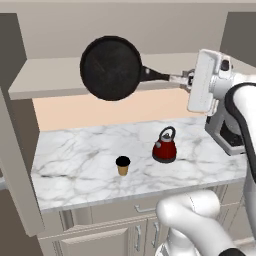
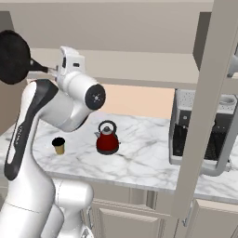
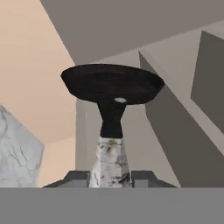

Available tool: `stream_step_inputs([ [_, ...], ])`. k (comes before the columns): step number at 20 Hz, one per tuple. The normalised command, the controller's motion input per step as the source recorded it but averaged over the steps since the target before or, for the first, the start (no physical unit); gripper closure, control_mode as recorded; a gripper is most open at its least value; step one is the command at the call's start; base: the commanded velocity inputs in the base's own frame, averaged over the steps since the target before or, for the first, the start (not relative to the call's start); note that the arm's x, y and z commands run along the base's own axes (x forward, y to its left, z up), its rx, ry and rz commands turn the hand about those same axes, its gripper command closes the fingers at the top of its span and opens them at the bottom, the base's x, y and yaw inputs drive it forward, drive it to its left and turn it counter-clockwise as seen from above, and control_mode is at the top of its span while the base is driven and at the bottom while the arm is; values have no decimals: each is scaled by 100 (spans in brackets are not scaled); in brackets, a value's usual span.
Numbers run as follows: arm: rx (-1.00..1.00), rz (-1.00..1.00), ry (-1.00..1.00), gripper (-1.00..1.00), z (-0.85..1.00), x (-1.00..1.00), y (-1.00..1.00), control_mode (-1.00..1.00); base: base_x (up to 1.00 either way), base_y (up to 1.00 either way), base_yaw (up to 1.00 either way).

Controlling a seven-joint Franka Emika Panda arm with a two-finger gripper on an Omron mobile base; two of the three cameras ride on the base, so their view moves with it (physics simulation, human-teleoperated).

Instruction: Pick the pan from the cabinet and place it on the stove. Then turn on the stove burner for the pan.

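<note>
Tool (image 3: 111, 177) pinching pan (image 1: 110, 68) by handle end, pan tilted, nothing inside; kettle (image 1: 165, 145), cup (image 1: 123, 165) on counter (image 1: 80, 170).

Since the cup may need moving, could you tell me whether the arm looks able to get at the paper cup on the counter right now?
Probably not yet: its fingers are shut on the pan handle, though the cup stands unobstructed.
</note>
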Motion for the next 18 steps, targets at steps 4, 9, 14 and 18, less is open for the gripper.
stream_step_inputs([
  [4, 0, -3, -6, 100, 0, -85, 0, -100, 0, 0, 0],
  [9, 0, -3, -1, 100, 0, -59, 0, -100, 0, 0, 0],
  [14, 0, 0, 0, 100, 0, -9, 0, -100, 0, 0, 0],
  [18, 0, 0, 0, 100, 0, 0, 0, -100, 0, 0, 0],
])
